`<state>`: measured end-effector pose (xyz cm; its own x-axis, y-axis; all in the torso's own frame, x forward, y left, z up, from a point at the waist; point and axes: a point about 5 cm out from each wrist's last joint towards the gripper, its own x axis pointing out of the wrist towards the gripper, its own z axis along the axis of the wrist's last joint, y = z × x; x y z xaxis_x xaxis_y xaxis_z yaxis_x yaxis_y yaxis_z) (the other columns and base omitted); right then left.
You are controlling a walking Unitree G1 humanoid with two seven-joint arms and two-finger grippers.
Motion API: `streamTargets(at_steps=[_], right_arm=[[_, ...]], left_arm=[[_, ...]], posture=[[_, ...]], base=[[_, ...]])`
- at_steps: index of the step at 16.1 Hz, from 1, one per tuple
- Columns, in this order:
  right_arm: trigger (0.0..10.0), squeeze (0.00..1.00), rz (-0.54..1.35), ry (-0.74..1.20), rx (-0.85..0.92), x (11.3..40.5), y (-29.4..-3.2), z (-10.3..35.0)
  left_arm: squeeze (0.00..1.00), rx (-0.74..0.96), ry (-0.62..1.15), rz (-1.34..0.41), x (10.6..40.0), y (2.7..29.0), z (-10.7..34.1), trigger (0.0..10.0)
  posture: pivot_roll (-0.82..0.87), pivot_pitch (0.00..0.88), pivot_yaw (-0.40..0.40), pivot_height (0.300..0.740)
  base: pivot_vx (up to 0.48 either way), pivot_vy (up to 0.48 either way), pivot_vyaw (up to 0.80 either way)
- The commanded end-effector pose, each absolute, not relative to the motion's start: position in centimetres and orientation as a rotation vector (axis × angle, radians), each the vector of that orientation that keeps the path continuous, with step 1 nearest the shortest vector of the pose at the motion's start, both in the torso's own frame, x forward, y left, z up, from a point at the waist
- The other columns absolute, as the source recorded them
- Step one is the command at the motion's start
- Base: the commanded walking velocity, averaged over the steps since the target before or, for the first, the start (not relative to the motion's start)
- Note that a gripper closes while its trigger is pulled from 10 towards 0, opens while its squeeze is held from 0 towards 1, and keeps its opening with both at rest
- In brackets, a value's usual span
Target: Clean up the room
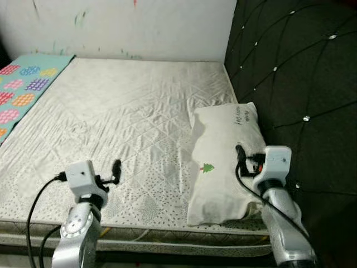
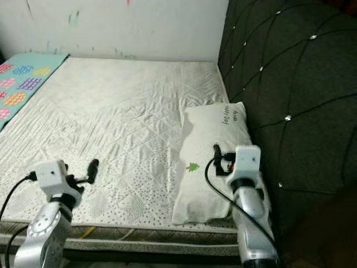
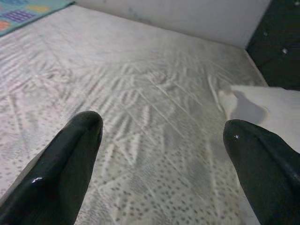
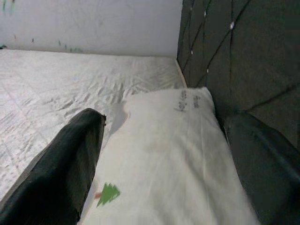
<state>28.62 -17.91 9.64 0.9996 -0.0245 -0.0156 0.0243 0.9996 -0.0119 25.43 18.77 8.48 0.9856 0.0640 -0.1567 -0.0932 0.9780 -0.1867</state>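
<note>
A white pillow with a small green tree print lies on the bed's right side, against the dark tufted headboard. My right gripper hovers over the pillow's near half, open, its fingers spread wide across the pillow with nothing between them. Over the bare white mattress near the front edge, my left gripper is also open and holds nothing. The pillow's corner shows beyond the left gripper's fingers.
A teal play mat with coloured flower patches lies along the bed's far left. A white wall with faint marks runs behind the bed. The mattress's front edge is right before me.
</note>
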Motion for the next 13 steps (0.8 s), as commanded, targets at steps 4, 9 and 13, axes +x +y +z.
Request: streamTargets(at_steps=[4, 9, 13], right_arm=[[10.0, 0.0, -0.026, 0.017, -0.001, 28.53, -18.02, 10.51], [10.0, 0.0, 0.009, 0.031, -0.01, 28.34, -17.48, 10.9], [10.0, 0.0, 0.019, 0.046, -0.01, 28.26, -17.18, 10.75]], left_arm=[[0.0, -0.229, 0.171, 0.074, 24.82, 18.39, 8.56, 10.0], [0.0, -0.219, 0.151, 0.08, 25.34, 18.49, 9.39, 10.0], [0.0, -0.225, 0.163, 0.071, 24.99, 18.36, 9.44, 10.0]], posture=[[-0.1, 0.0, 0.019, 0.74], [-0.1, 0.0, 0.005, 0.74], [-0.09, 0.0, 0.006, 0.74]], base=[[0.0, 0.0, 0.0], [0.0, 0.158, 0.0], [0.0, 0.274, 0.0]])
